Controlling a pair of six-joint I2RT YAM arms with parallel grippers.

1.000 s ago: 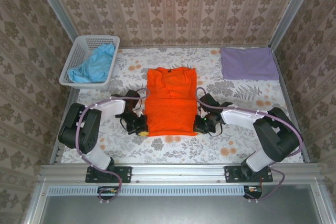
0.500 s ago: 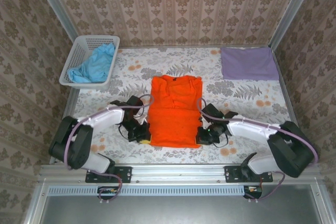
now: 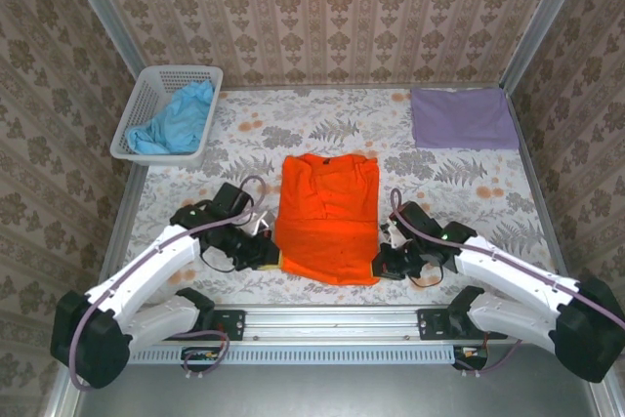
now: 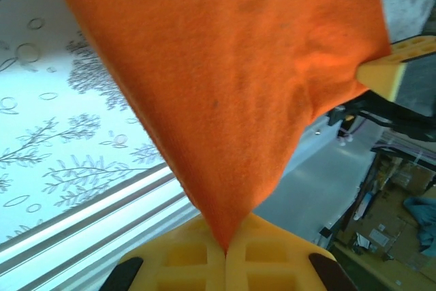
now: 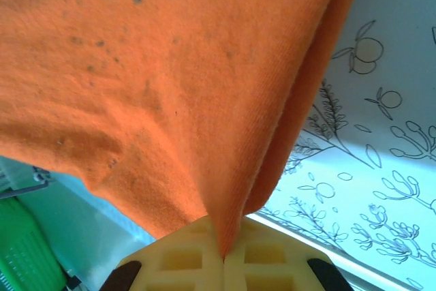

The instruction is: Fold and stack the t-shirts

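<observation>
While the bright orange short-sleeved t-shirt (image 3: 327,217) lies as a narrow rectangle in the middle of the floral-patterned table (image 3: 439,187) in the top external view, the left gripper (image 3: 270,255) and the right gripper (image 3: 382,262) sit at its two near corners, right at the table's near edge. A lavender purple t-shirt (image 3: 462,117) rests flat as a neat rectangle at the far right corner, which looks finished. A light blue t-shirt (image 3: 178,119) sits crumpled inside the white plastic lattice basket (image 3: 181,69) at the far left, untouched by either arm.

From the left wrist, the yellow fingers of the left gripper (image 4: 225,250) are pressed together on a corner of the orange t-shirt (image 4: 231,86), whose cloth hangs taut away from them.

From the right wrist, the right gripper (image 5: 223,253) is likewise clamped on a doubled edge of the orange t-shirt (image 5: 157,86), lifted off the table (image 5: 381,168).

By my judgement one shirt is folded, the orange one is midway with its lengthwise fold pending, and the blue shirt plus all stacking remain.
</observation>
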